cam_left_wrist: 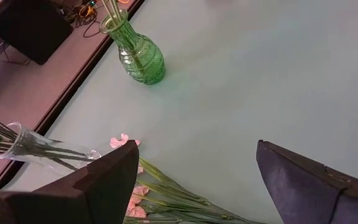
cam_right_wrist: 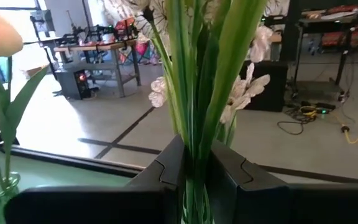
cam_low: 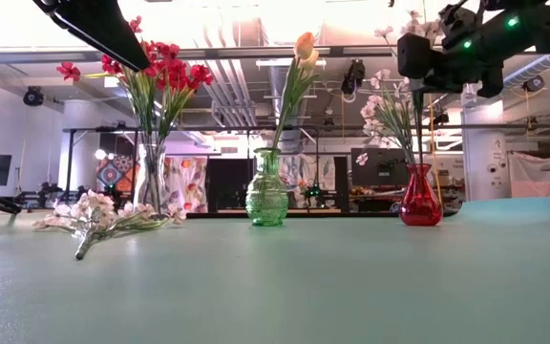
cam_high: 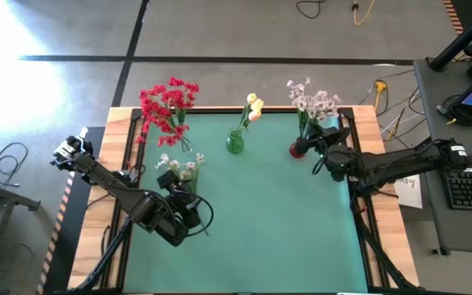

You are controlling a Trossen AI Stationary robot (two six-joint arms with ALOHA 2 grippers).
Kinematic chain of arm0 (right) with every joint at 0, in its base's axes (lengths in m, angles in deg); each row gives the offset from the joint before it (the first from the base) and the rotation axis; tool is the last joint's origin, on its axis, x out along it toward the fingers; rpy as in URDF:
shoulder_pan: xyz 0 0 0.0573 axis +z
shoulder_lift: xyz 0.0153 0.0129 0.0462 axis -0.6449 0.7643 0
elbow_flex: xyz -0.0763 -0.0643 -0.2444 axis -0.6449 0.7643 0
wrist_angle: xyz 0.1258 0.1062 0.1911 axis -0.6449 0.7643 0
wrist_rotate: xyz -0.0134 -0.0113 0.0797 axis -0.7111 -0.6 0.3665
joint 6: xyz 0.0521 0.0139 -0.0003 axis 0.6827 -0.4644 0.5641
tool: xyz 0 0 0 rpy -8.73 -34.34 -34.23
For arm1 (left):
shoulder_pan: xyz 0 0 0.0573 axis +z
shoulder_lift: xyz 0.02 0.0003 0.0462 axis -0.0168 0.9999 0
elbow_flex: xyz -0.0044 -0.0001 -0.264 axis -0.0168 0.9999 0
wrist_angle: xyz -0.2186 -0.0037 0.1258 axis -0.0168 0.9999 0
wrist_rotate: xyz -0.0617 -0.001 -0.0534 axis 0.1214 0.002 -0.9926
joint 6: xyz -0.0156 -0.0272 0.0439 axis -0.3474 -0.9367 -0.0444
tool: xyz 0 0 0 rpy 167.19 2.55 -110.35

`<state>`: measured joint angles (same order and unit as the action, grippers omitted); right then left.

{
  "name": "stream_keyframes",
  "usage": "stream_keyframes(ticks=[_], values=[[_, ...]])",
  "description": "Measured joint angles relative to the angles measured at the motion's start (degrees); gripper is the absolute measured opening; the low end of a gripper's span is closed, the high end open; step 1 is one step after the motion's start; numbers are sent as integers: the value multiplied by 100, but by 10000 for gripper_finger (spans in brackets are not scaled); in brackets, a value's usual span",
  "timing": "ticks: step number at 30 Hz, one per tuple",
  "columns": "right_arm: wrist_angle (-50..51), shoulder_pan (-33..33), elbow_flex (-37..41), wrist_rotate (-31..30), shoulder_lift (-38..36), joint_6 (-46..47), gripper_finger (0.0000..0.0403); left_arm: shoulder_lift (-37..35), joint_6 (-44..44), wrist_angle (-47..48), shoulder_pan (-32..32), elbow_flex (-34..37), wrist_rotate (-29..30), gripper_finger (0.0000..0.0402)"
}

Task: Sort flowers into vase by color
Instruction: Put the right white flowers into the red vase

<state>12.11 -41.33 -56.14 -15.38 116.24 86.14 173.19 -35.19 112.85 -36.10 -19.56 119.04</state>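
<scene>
On the green tabletop [cam_high: 285, 221], red flowers [cam_high: 167, 105], yellow buds [cam_high: 254, 108] and pink sprays [cam_high: 312, 102] stand in vases. Left of the green vase [cam_high: 234, 142], one pale bunch [cam_high: 179, 163] remains under the wide-open left gripper [cam_left_wrist: 194, 171]. The right gripper [cam_right_wrist: 194, 171] pinches stems above the red vase [cam_low: 420, 205].

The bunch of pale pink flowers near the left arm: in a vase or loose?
Loose: the pale pink flower bunch lies flat on the green table, outside every vase.
</scene>
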Motion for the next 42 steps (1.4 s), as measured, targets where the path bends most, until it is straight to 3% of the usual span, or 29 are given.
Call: stream_keyframes(ticks=[13,27,33,42], values=[[175,0,0,249,0,230,50,0,0,-4,0,0,0,308],[526,44,0,236,-251,289,225,0,0,-9,0,0,-30,308],[2041,271,-358,323,-612,1029,265,-2,-179,-10,0,0,-453,308],[4782,306,-1092,1276,-545,2989,274,-2,-479,-4,-28,0,-1526,308]])
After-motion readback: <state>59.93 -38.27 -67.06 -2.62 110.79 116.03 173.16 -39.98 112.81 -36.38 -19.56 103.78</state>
